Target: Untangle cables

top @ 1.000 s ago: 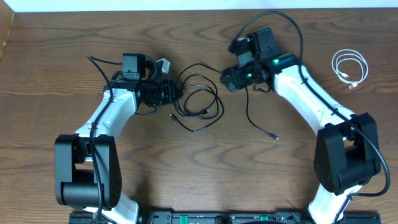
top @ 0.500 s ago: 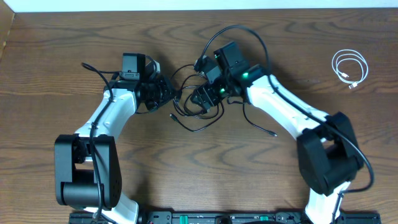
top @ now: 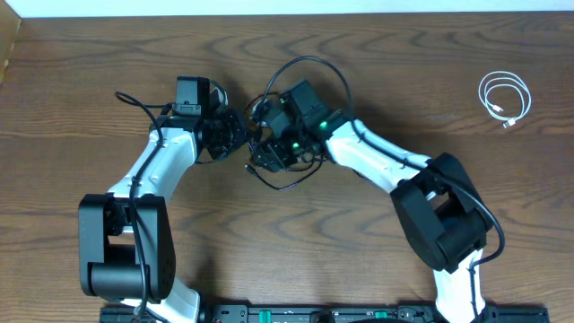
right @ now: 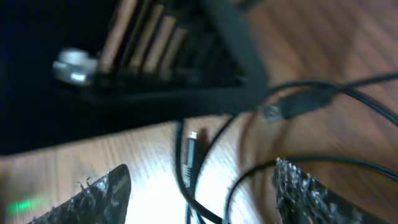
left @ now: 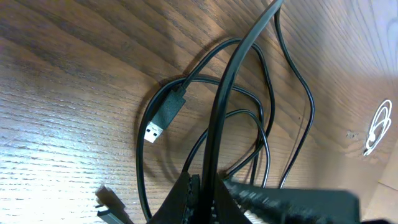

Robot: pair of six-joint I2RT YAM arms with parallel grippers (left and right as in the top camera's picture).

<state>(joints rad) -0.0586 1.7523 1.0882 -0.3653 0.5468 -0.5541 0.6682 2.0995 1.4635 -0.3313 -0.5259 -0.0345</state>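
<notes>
Your right claw wide open, empty. Black strand with small plug lies on bench between its fingers, long axis straight ahead of claw. Your left claw just ahead, pinched on black cable.

A wooden table lay beneath the left gripper and right gripper. A black rail ran along its edge, well behind both.

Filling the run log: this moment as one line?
left end effector: shut on black cable | right end effector: open over tangle | white cable: coiled apart
</notes>
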